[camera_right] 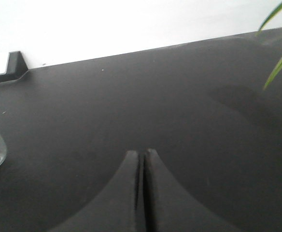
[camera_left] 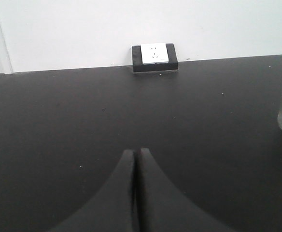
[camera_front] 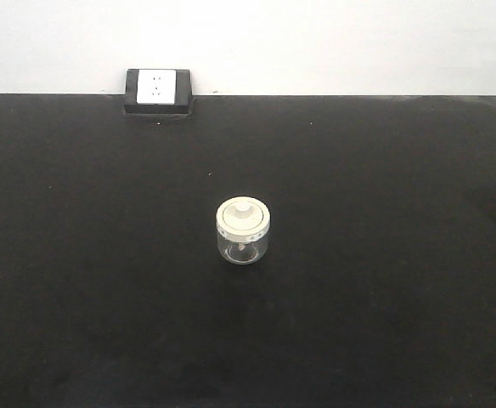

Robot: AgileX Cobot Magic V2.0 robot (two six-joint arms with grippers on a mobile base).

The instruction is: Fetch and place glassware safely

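1. The small squat clear glass jar (camera_front: pixel 243 232) with a round cream-white knobbed lid stands upright at the centre of the front view, its axis vertical, lid on top, knob pointing up.
2. It rests on the flat black desk (camera_front: pixel 384 297), apart from everything else.
3. A black-framed white wall socket (camera_front: pixel 157 90) sits at the desk's far edge, upper left of the frame, well apart from the jar.
4. The left claw (camera_left: pixel 136 153) has its two dark fingers pressed together, holding nothing; the jar shows at that view's right edge.
5. The right claw (camera_right: pixel 142 154) is likewise closed on nothing; the jar sits at the left edge, and green plant leaves (camera_right: pixel 278 43) hang in the upper right.
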